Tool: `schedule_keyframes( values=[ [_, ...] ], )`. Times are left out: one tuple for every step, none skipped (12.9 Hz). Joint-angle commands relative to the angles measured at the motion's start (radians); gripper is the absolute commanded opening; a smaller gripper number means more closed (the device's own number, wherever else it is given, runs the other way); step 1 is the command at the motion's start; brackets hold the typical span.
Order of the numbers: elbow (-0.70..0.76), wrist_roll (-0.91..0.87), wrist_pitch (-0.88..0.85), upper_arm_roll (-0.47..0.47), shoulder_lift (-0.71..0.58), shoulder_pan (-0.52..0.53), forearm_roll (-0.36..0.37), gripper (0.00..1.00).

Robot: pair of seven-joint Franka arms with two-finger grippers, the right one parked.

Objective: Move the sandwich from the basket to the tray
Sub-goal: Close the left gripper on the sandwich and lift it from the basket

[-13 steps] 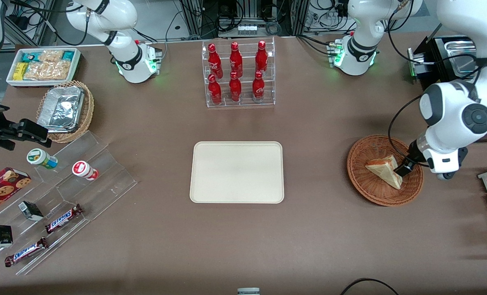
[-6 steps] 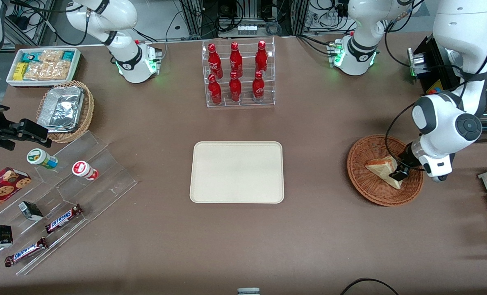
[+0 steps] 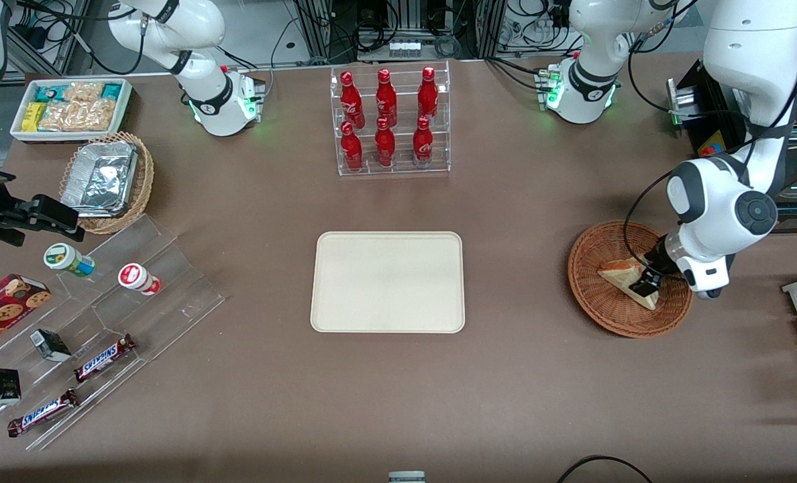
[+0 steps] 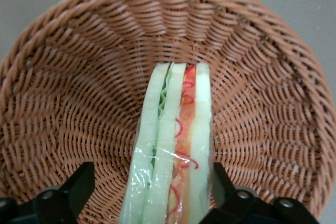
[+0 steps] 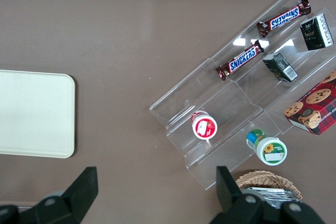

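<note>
The sandwich (image 3: 617, 272), a pale bread wedge wrapped in clear film, lies in the reddish-brown wicker basket (image 3: 603, 316) toward the working arm's end of the table. In the left wrist view its red, orange and green layers (image 4: 173, 150) face me, standing on the basket's weave (image 4: 84, 93). My gripper (image 3: 644, 286) is down in the basket, open, with one black finger (image 4: 80, 184) a gap away from the sandwich and the other finger (image 4: 222, 179) close against its bread. The cream-beige tray (image 3: 387, 282) lies bare at the table's middle.
A clear rack of red bottles (image 3: 388, 121) stands farther from the front camera than the tray. Toward the parked arm's end are a tan basket with foil containers (image 3: 107, 180), a white snack box (image 3: 71, 107) and acrylic steps with snacks (image 3: 103, 335).
The working arm has come lower and shifted toward the table's middle, bringing the gripper from the sandwich's edge to straddle it. The sandwich has not moved.
</note>
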Motion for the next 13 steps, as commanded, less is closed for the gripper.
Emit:
schedule_keyframes(
  values=[
    [0.004, -0.002, 0.0, 0.001, 0.009, -0.015, -0.01, 0.73],
    [0.006, 0.006, -0.01, 0.001, 0.001, -0.014, -0.01, 0.61],
    [0.013, 0.007, -0.04, -0.001, -0.01, -0.011, -0.008, 0.5],
    [0.033, 0.021, -0.084, -0.001, -0.024, -0.008, -0.008, 0.39],
    [0.053, 0.044, -0.144, -0.001, -0.048, -0.011, -0.008, 0.33],
    [0.084, 0.055, -0.198, -0.002, -0.062, -0.014, -0.007, 0.3],
    [0.122, 0.055, -0.25, -0.005, -0.068, -0.018, -0.008, 0.29],
    [0.159, 0.055, -0.295, -0.005, -0.067, -0.043, -0.008, 0.29],
    [0.194, 0.055, -0.333, -0.004, -0.062, -0.069, -0.004, 0.29],
    [0.217, 0.073, -0.361, -0.004, -0.061, -0.089, 0.013, 0.29],
    [0.23, 0.117, -0.372, -0.004, -0.062, -0.116, 0.018, 0.28],
    [0.236, 0.153, -0.372, -0.004, -0.062, -0.147, 0.018, 0.28],
    [0.251, 0.179, -0.372, -0.004, -0.058, -0.187, 0.018, 0.28]
  ],
)
